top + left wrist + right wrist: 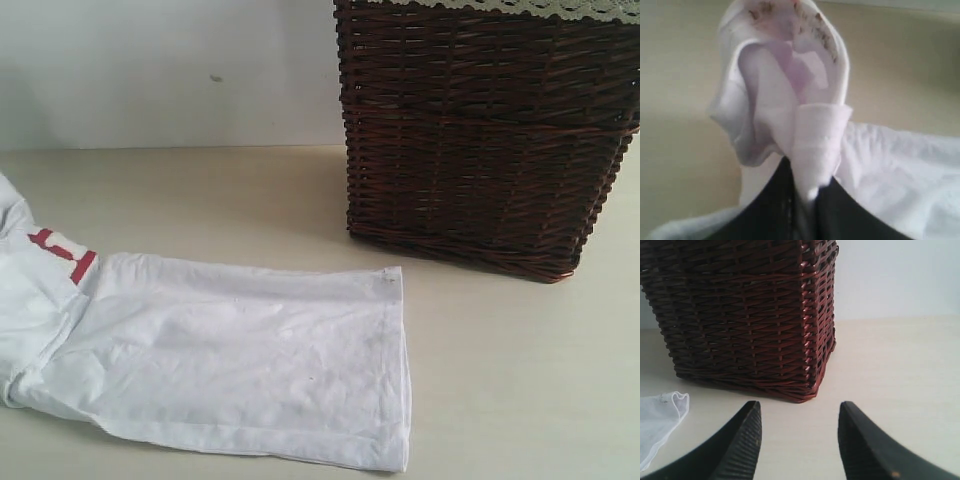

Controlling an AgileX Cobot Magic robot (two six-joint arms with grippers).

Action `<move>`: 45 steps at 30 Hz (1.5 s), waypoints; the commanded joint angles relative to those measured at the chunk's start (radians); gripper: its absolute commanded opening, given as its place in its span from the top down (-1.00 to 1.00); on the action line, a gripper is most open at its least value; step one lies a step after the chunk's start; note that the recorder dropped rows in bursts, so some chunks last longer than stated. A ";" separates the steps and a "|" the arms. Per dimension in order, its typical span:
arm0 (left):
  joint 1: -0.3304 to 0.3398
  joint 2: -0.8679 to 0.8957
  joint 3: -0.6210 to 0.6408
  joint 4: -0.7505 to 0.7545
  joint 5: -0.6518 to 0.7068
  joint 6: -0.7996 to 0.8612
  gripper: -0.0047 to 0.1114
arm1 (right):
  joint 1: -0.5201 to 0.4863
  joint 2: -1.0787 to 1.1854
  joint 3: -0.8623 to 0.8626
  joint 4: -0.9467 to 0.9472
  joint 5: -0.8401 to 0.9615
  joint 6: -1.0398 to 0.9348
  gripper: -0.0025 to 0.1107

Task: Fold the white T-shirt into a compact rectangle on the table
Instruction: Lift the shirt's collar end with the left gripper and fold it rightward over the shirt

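The white T-shirt (220,370) lies on the table (500,380) at the left of the exterior view, folded lengthwise into a long strip, its hem end toward the middle and a red band of the print showing at the far left. Neither arm appears in that view. In the left wrist view my left gripper (807,192) is shut on a bunched fold of the white T-shirt (790,100), which rises in a hump past the dark fingers. My right gripper (799,412) stands open over bare table (890,370), with nothing between its fingers. A corner of the shirt (660,412) lies beside it.
A dark brown wicker basket (490,130) with a lace-edged liner stands at the back right of the table, close to the shirt's hem end. The same basket (745,315) fills the space just beyond my right gripper. A pale wall runs behind the table.
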 commanded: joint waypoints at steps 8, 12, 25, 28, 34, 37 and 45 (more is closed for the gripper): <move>-0.401 -0.008 0.000 -0.066 0.012 -0.134 0.92 | -0.006 -0.006 0.005 -0.003 -0.013 0.001 0.12; -0.568 -0.004 -0.006 -0.066 -0.034 -0.239 0.92 | -0.006 -0.006 0.005 -0.003 -0.013 0.001 0.12; -0.986 0.042 -0.089 -0.066 -0.185 -0.288 0.92 | -0.006 -0.006 0.005 -0.003 -0.013 0.001 0.12; -1.021 0.097 -0.121 -0.066 -0.193 -0.288 0.92 | -0.006 -0.006 0.005 -0.003 -0.013 0.001 0.12; -1.038 0.209 -0.182 -0.066 -0.195 -0.288 0.92 | -0.006 -0.006 0.005 -0.003 -0.013 0.001 0.12; -1.038 0.253 -0.212 -0.066 -0.195 -0.288 0.92 | -0.006 -0.006 0.005 -0.003 -0.013 0.001 0.12; -1.040 0.261 -0.329 -0.066 -0.187 -0.361 0.92 | -0.006 -0.006 0.005 -0.003 -0.013 0.001 0.12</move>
